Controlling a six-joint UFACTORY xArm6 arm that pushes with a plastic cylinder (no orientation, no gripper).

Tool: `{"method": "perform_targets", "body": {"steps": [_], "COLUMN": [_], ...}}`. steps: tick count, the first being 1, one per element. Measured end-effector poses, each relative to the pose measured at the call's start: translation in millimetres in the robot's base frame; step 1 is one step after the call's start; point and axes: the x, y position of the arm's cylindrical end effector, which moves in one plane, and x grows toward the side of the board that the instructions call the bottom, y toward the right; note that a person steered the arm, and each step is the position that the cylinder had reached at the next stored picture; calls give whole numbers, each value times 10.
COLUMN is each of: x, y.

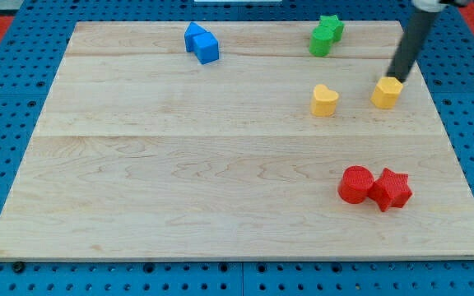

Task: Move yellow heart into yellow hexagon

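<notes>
The yellow heart (324, 100) lies on the wooden board right of centre in the upper half. The yellow hexagon (387, 92) lies a short way to its right, apart from it. My dark rod comes down from the view's top right, and my tip (396, 77) stands just above and right of the yellow hexagon, close to its top edge or touching it. The heart is well to the left of my tip.
Two blue blocks (202, 42) sit together at the top left of centre. Two green blocks (326, 34), one a star, sit at the top. A red cylinder (355, 184) and a red star (392, 189) touch at the lower right. The board's right edge (455, 140) is near.
</notes>
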Motion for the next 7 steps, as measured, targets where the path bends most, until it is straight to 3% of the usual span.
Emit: {"method": "perform_targets", "body": {"steps": [2,4,5,6,7], "x": [206,-253,-189,108,268], "y": [-166,-960,-1546,-1665,-1396]}}
